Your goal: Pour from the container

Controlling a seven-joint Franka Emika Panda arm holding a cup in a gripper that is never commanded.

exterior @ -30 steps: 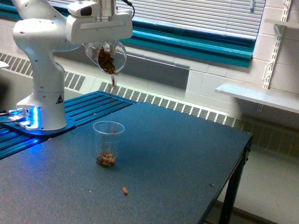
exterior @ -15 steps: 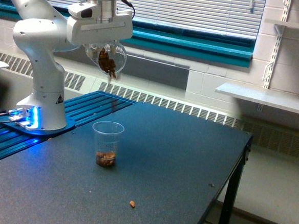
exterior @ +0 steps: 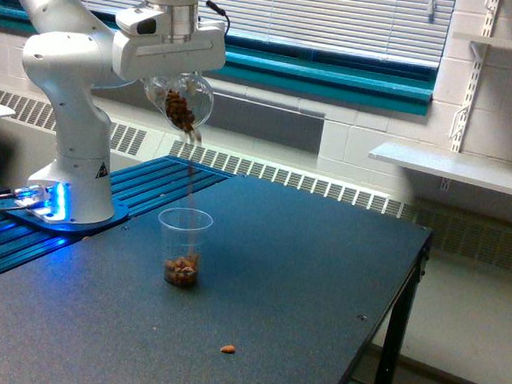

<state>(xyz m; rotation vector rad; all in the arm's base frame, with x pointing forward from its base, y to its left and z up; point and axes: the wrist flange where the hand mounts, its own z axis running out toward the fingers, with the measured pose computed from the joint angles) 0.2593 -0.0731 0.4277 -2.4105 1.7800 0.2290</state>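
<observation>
Behind my hand [exterior: 180, 99], closed window blinds [exterior: 338, 18] over a teal sill [exterior: 334, 79], white block wall [exterior: 374, 139], radiator grille [exterior: 309, 185] below, white wall shelf [exterior: 455, 166] off to the exterior view's right, dark speckled surface [exterior: 302, 283] beneath

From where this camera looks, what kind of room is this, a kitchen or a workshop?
Most likely a lab or classroom used for robot trials. A white robot arm is mounted beside a plain dark table, painted block walls carry a bare bracket shelf, and window blinds hang above a radiator.

Lighting: even, bright daylight through blinds [exterior: 338, 18]; blue glow at arm base [exterior: 49, 199]. Focus soft; falling pieces motion-blurred.
</observation>
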